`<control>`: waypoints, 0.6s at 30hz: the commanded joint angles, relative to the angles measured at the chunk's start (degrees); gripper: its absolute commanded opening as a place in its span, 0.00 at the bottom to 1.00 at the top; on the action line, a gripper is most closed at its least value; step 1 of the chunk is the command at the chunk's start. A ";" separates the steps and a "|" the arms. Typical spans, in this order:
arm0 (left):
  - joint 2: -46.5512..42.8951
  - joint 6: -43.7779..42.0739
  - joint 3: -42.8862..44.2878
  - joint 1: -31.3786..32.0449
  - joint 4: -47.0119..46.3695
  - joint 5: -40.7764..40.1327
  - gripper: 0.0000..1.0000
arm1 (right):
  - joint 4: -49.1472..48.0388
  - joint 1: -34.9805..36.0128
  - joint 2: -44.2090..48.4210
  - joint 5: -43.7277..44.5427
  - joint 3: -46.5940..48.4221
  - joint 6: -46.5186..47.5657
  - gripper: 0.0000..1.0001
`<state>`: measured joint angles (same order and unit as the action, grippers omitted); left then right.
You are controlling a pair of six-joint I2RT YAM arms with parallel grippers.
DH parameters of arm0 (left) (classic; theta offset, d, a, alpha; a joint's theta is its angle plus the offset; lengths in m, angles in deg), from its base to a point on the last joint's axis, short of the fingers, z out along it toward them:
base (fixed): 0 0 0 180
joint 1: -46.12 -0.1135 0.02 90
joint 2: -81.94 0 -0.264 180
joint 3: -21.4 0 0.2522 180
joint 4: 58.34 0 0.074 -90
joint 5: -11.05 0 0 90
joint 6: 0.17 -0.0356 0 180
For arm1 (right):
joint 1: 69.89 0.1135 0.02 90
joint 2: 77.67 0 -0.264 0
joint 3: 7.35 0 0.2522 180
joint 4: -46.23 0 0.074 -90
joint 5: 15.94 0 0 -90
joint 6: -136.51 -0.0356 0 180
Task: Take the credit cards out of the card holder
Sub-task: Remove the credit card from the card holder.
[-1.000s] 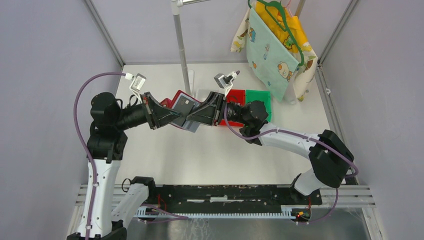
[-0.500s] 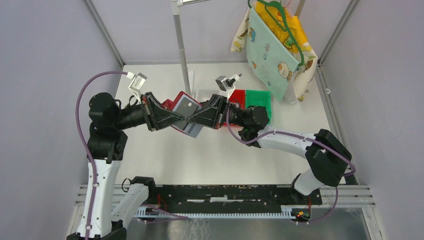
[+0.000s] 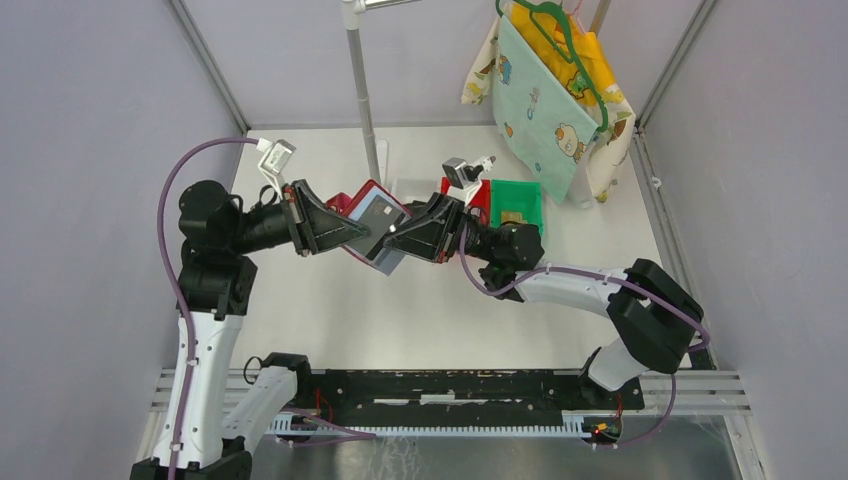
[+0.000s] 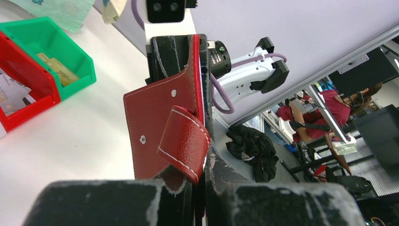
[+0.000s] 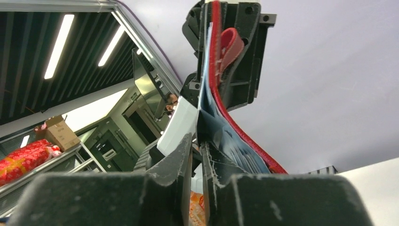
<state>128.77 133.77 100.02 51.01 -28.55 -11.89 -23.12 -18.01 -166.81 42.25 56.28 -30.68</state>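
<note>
The dark red card holder (image 3: 366, 196) hangs open in the air between both grippers, its greyish plastic sleeves (image 3: 380, 222) facing up. My left gripper (image 3: 350, 232) is shut on its red cover (image 4: 157, 117), beside the closing tab (image 4: 185, 141). My right gripper (image 3: 396, 234) is closed to a thin slit at the sleeves' lower edge (image 5: 226, 136), and a sleeve edge runs into the jaws. I cannot tell whether a card is between them. Tan credit cards (image 3: 514, 217) lie in the green bin (image 3: 530, 195); they also show in the left wrist view (image 4: 56, 69).
A red bin (image 3: 478, 192) with a white card (image 4: 11, 89) stands left of the green bin (image 4: 80, 61). A metal pole (image 3: 364, 90) rises at the back. A patterned cloth bag (image 3: 550, 90) hangs at the back right.
Both grippers have lifted the holder and tilted it more upright. The right gripper has moved slightly right along the sleeves and its jaws have narrowed. The green bin's card is now uncovered.
</note>
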 commanded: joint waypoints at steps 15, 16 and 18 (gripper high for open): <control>-1.80 -2.37 3.11 -0.55 -0.63 -2.73 0.02 | -6.53 1.36 -0.69 1.39 5.19 -1.93 0.02; -1.82 -2.86 3.42 -0.60 -0.12 -2.84 0.02 | -6.84 1.38 -0.56 1.48 4.81 -1.98 0.00; -1.52 -4.30 4.20 -0.58 1.78 -3.41 0.04 | -7.19 1.38 -0.09 1.47 3.67 -1.90 0.00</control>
<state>127.26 133.42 101.42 50.70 -28.27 -14.01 -24.74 -17.05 -167.97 43.19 58.58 -31.45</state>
